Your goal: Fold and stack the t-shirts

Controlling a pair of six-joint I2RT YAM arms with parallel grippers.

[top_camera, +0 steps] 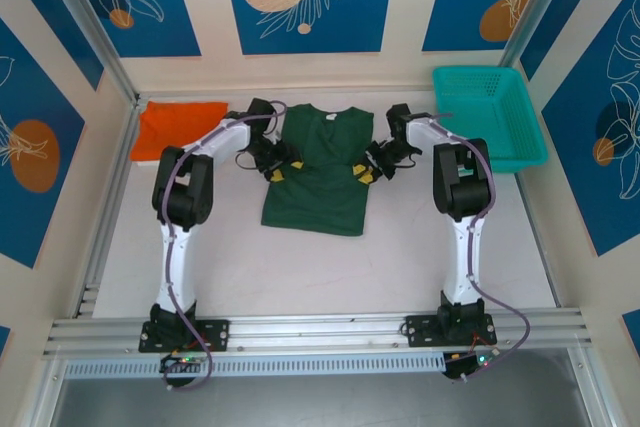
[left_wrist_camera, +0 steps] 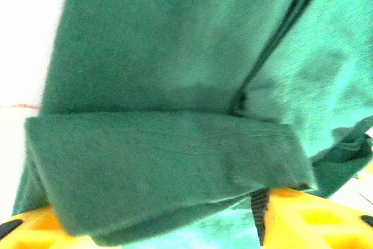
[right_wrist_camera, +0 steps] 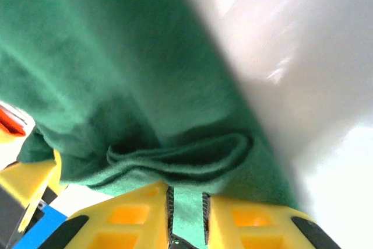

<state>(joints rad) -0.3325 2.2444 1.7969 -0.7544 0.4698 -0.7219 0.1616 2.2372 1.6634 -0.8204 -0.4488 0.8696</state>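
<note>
The dark green t-shirt [top_camera: 318,192] lies flat in the middle of the table, neck toward the back wall, both sleeves turned inward. My left gripper [top_camera: 278,169] sits on its left sleeve area. In the left wrist view the left gripper [left_wrist_camera: 157,225] is open, its yellow fingers [left_wrist_camera: 309,217] wide apart, and a folded green sleeve [left_wrist_camera: 163,167] lies loose across the gap. My right gripper [top_camera: 365,172] is at the shirt's right side. Up close the right gripper [right_wrist_camera: 186,202] is part open, with a fold of green cloth [right_wrist_camera: 186,164] loose just beyond its fingertips. The bright orange t-shirt [top_camera: 178,129] lies folded at the back left.
A teal mesh basket [top_camera: 490,117] stands at the back right corner. Metal frame posts and walls close in the table on three sides. A rail [top_camera: 320,332] runs along the near edge by the arm bases.
</note>
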